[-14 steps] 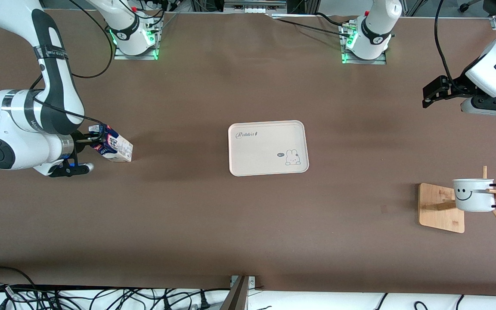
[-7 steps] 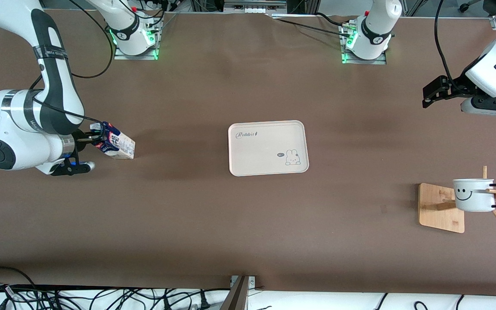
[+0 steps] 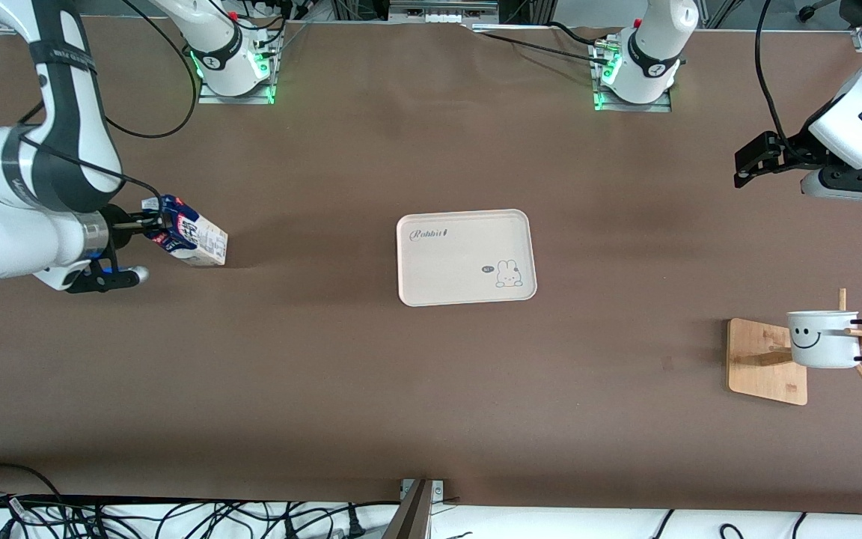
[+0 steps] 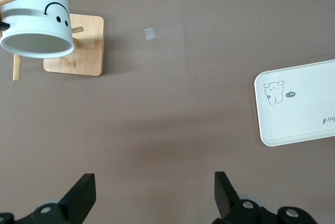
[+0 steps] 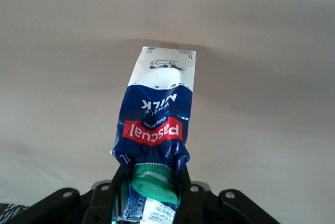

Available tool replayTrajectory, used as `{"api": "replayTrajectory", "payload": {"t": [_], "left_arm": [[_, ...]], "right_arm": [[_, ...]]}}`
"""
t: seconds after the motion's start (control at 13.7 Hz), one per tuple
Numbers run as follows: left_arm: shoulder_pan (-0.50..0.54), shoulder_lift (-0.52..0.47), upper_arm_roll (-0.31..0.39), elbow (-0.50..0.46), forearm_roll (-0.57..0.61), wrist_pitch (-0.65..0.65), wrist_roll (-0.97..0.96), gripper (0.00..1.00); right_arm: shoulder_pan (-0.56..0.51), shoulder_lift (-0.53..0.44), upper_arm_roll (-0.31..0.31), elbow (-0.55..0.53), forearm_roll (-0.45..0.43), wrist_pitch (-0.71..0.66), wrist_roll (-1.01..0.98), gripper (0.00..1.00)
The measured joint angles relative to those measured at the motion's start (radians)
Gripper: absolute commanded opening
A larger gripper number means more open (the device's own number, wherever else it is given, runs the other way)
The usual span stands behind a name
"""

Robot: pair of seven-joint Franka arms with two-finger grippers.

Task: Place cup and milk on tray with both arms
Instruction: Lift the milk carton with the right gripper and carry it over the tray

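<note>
My right gripper (image 3: 148,224) is shut on the cap end of the milk (image 3: 193,241), a blue-and-white carton. It holds the carton tilted, low over the right arm's end of the table. In the right wrist view the green cap (image 5: 152,182) sits between the jaws of the right gripper (image 5: 152,195), and the milk (image 5: 157,109) points away from it. The cream tray (image 3: 453,269) lies bare at the table's middle. The cup (image 3: 824,340) hangs on the wooden stand (image 3: 764,367). My left gripper (image 3: 749,166) waits open and empty; in its own view the left gripper (image 4: 154,195) is apart from the cup (image 4: 36,17) and the tray (image 4: 303,114).
The wooden stand (image 4: 78,46) has pegs that stick out past the cup. A small scrap of tape (image 3: 667,363) lies on the table beside the stand. Loose cables run along the table edge nearest the front camera.
My right arm has risen and drawn back slightly toward its end of the table, carrying the milk with it. The left arm, cup and tray have not moved.
</note>
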Motion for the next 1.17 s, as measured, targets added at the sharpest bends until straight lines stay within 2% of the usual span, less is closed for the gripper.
{"api": "replayTrajectory", "payload": {"t": [0.51,1.02,1.17], "left_arm": [[0.000,0.000,0.000,0.000,0.000,0.000,0.000,1.00],[0.000,0.000,0.000,0.000,0.000,0.000,0.000,1.00],[0.000,0.000,0.000,0.000,0.000,0.000,0.000,1.00]], "right_arm": [[0.019,-0.018,0.005,0.146,0.009,-0.170,0.072,0.00],[0.170,-0.093,0.013,0.160,0.019,-0.181,0.300,0.00],[0.198,-0.094,0.027,0.160,0.067,-0.179,0.383,0.00]]}}
